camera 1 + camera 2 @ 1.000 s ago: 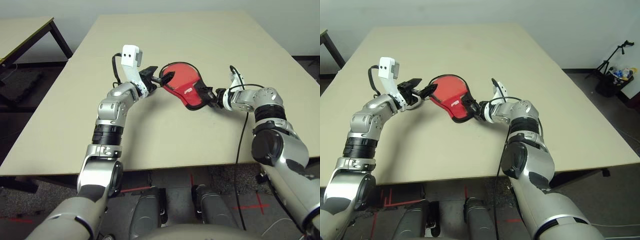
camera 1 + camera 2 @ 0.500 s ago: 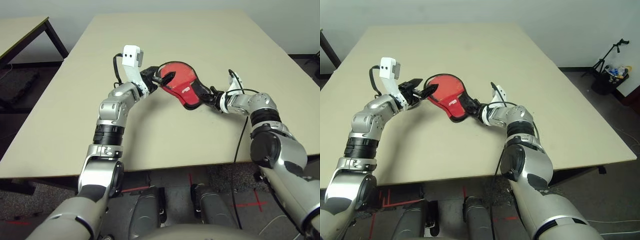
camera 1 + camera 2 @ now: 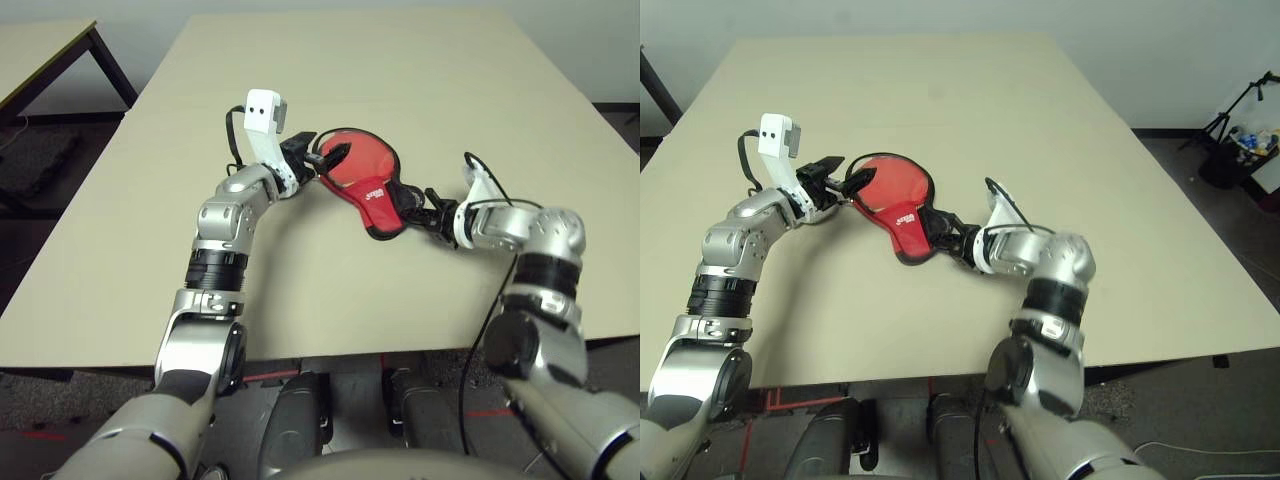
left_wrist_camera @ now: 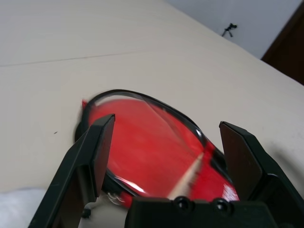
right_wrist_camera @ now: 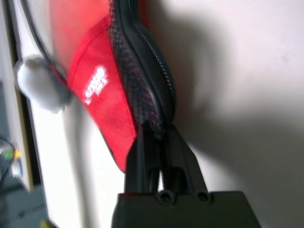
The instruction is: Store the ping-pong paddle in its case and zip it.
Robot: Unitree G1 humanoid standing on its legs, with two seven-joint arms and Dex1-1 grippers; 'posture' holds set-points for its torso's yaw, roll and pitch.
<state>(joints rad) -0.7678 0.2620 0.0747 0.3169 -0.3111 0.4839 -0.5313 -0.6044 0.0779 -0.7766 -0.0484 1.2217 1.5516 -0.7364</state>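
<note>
The red case [image 3: 360, 172] lies on the tan table [image 3: 420, 80], its round end to the left and its narrow black end to the right. My left gripper [image 3: 327, 155] stands open at the round end, one finger on either side of the black rim [image 4: 142, 97]. At the narrow end my right gripper [image 3: 412, 205] is shut on the black zipper edge [image 5: 147, 95]. The right wrist view shows the white logo [image 5: 94, 85] and a white pom-pom [image 5: 40, 83] at the case's far side. The ping-pong paddle shows through the case's clear window.
Wide bare tabletop lies beyond and to the right of the case. A second table [image 3: 40, 60] stands off to the far left. A black cable [image 3: 490, 300] hangs along my right arm over the near edge. Gear sits on the floor at far right [image 3: 1240, 140].
My right gripper has closed on the case's narrow zipper end, and its forearm has swung outward to the right. The case's narrow end has shifted slightly nearer. The left gripper keeps its place.
</note>
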